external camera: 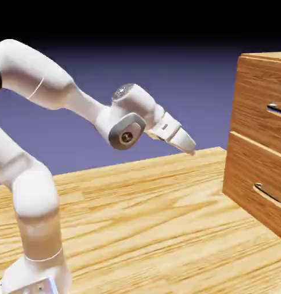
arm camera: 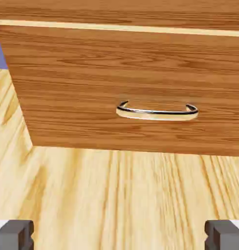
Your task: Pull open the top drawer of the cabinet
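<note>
Reaching toward the cabinet (external camera: 263, 138), the gripper (external camera: 188, 146) hangs in the air above the table (external camera: 142, 212), well apart from the drawer fronts, with nothing in it. In the hand view its fingertips (arm camera: 13, 234) sit wide apart at the bottom corners, so the jaws stand open.

The top drawer (external camera: 263, 100) is the upper front at the exterior view's right edge; its handle (external camera: 277, 109) is cut off by the frame. It looks shut, flush with the cabinet face. The hand camera faces the lower drawer (arm camera: 126, 88) and its handle (arm camera: 157, 112), so the hand likely needs to rise before closing in.

The drawer is probably rigid and fairly heavy, sliding straight out on its runners. The bar handle is the only place to take hold: slim, smooth metal, likely slippery. Gripping it at mid-span and pulling square to the front should keep the drawer from binding.
</note>
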### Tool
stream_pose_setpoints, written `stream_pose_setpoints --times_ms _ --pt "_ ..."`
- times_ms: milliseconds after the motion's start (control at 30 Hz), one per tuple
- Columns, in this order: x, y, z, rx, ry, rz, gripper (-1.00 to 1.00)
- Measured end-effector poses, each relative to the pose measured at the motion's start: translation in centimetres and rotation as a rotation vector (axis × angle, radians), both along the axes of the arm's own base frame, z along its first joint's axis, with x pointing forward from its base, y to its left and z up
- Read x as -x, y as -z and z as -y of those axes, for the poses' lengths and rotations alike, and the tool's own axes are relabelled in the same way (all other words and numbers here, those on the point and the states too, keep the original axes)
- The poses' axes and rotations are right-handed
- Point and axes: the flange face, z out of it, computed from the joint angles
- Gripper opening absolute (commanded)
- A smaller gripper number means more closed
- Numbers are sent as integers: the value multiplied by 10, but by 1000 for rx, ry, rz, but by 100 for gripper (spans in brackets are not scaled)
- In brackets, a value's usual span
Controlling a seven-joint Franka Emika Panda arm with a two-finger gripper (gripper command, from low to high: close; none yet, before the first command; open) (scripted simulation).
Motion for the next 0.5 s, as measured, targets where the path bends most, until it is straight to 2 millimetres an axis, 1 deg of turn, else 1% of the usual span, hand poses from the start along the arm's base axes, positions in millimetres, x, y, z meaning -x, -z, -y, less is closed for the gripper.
stream_pose_setpoints --times_ms 133,267,400,500 --pt "4 -46 28 -116 169 81 0" --pt "14 -89 48 -234 312 170 0" --pt "27 -130 60 -351 429 264 0" --pt "37 -157 63 -437 498 336 0"
